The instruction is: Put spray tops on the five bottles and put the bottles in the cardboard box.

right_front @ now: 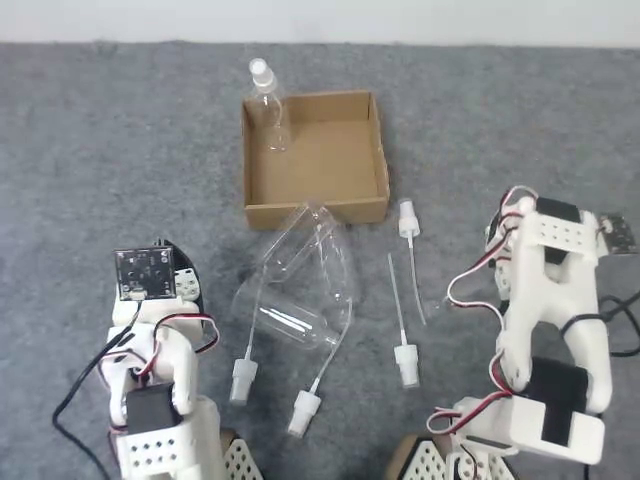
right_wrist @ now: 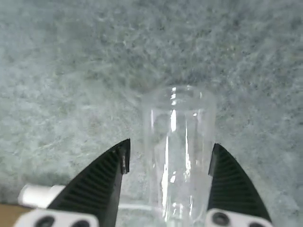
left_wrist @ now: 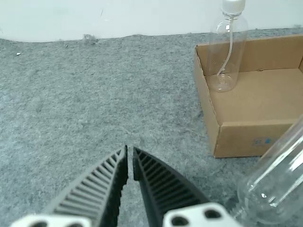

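My right tool (right_wrist: 169,152) is open, its fingers spread on either side of a clear bottle (right_wrist: 182,137) on the grey bench (right_wrist: 71,56). The bottle's long axis runs straight up the middle of the right wrist frame, in line with the tool, with a rounded end toward the upper centre. I cannot tell whether that end is mouth or base. One finger looks to be against the bottle's wall; the other stands just off it. A white spray top (right_wrist: 40,194) lies at the lower left, just beside the tool.

My left tool (left_wrist: 130,158) is closed on nothing, tips together over bare bench at the lower centre of the left wrist frame. Well beyond it, at the upper right, is the cardboard box (left_wrist: 246,137).

From above, the cardboard box (right_front: 315,212) sits open at upper centre. The capped bottle (right_front: 268,100) stands upright in its upper left corner. Just below the box, uncapped bottles (right_front: 300,270) lie fanned on their sides. Below them are two tubed tops (right_front: 243,380), their thin tubes running up toward the bottles. To the right lie the upper loose top (right_front: 408,220), head up-frame and tube pointing down, and the lower loose top (right_front: 405,362), head down-frame and tube pointing up.
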Controlling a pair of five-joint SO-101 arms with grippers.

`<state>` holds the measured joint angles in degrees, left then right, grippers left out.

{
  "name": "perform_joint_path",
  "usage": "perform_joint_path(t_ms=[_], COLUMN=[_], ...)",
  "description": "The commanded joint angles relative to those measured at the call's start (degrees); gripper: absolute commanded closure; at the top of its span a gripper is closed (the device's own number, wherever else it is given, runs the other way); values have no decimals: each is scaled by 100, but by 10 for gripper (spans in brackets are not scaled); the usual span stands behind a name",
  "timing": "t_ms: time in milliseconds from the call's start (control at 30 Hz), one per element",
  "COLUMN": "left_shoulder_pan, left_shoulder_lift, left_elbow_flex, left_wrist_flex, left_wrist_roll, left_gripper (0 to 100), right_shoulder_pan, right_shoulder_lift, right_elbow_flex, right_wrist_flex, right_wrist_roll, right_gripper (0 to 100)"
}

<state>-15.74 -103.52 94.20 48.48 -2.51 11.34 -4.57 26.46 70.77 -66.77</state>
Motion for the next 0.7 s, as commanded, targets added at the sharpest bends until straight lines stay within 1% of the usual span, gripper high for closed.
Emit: perform_joint_path(t_ms=[0, 200, 333, 667], left_shoulder_pan=[-35, -35, -35, -35], left_shoulder_lift=[-123, -123, -123, -123], left_elbow_flex=[-4, -4, -4, -4], left_wrist_flex=[-18, -18, -18, -18], left_wrist_roll=[-53, -53, -53, -53], left_gripper=[988, 988, 988, 988], right_shoulder_pan=[-22, -31, -127, -444], right_shoulder_lift=[-382, -382, -382, -382], right_elbow_flex=[-897, -1618, -1820, -1820], right_wrist_flex=[681, 1481, 1798, 2088], right_wrist_roll=[-79, -18, 378, 2048], right_gripper=[786, 789, 789, 789])
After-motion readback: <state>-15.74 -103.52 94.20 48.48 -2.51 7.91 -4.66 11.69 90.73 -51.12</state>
